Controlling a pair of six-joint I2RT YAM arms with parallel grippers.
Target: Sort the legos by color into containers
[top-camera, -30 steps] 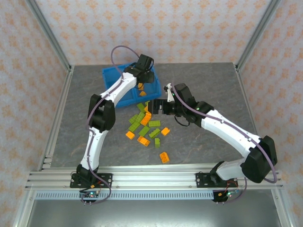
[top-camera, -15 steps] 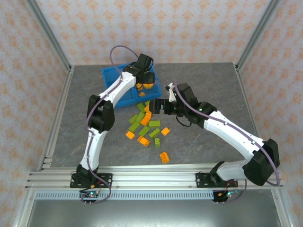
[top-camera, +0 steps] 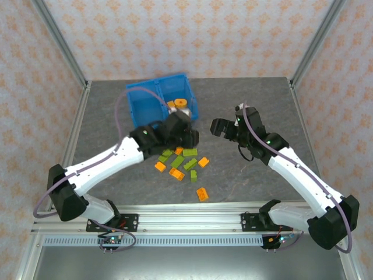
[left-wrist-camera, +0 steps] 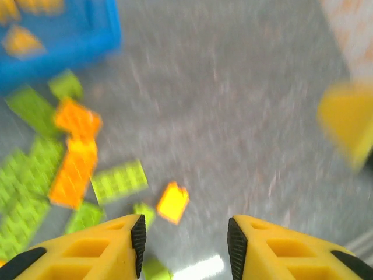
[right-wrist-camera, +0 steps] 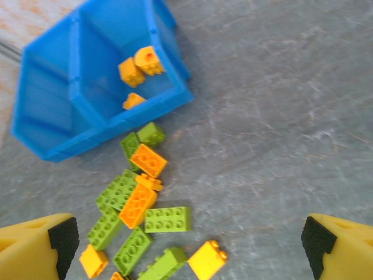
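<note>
The blue bin (top-camera: 152,92) stands at the back of the table. Its right compartment holds three orange legos (top-camera: 178,106), also seen from the right wrist (right-wrist-camera: 140,64); the left compartment (right-wrist-camera: 49,81) shows none. Loose orange and green legos (top-camera: 182,161) lie in a pile in front of the bin. My left gripper (top-camera: 189,140) hovers over the pile's far edge, jaws apart and empty (left-wrist-camera: 185,245), with a small orange brick (left-wrist-camera: 173,202) just ahead. My right gripper (top-camera: 217,127) hangs right of the pile, wide open (right-wrist-camera: 191,238), above bare table.
A lone orange brick (top-camera: 202,193) lies nearer the front rail. Bare grey table (top-camera: 250,99) stretches to the right of the pile and bin. Metal frame posts and patterned walls close in the sides and back.
The left arm swung from above the bin's right compartment up and over to the pile, leaving an orange brick in the bin. The right gripper drew back from the pile to the right.
</note>
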